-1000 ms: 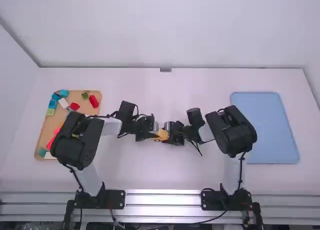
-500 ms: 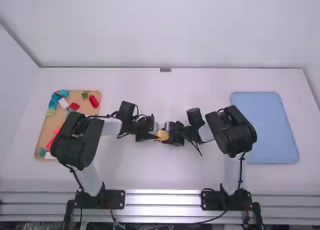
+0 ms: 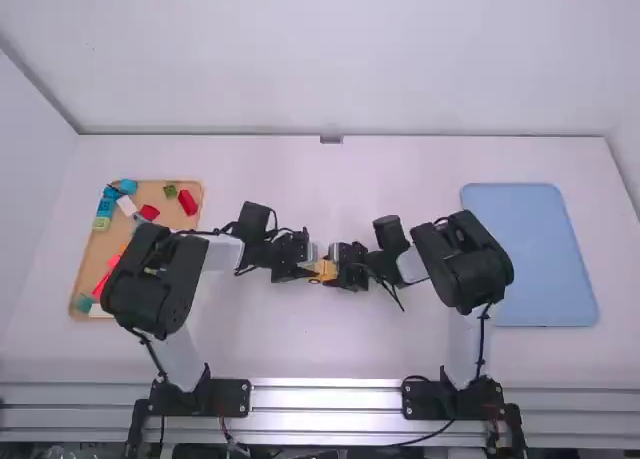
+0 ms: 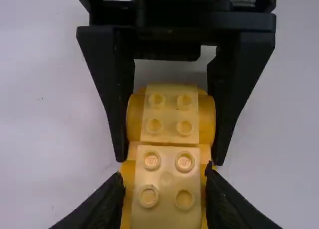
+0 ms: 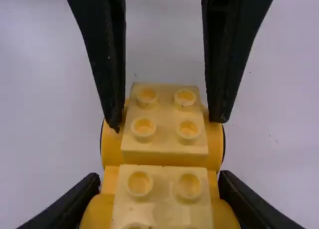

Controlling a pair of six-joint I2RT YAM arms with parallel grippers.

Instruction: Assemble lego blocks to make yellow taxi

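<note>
Low over the middle of the table, the yellow block assembly (image 3: 324, 269) lies between my left gripper (image 3: 304, 268) and my right gripper (image 3: 343, 270), which face each other. Its nearer studded yellow block (image 4: 166, 189) has the fingers of my left gripper (image 4: 166, 181) opening around its sides. Beyond it, the right fingers clasp a rounded yellow piece with studs on top. Seen from the other side, my right gripper (image 5: 158, 184) is shut on the near end of the yellow assembly (image 5: 165, 144), while the left fingers open around the far end. The two studded tops line up.
At the left, a wooden tray (image 3: 194, 217) holds several loose blocks in red, blue, green and white, partly under the left arm. A blue tray (image 3: 530, 254) lies at the right, beside the right arm.
</note>
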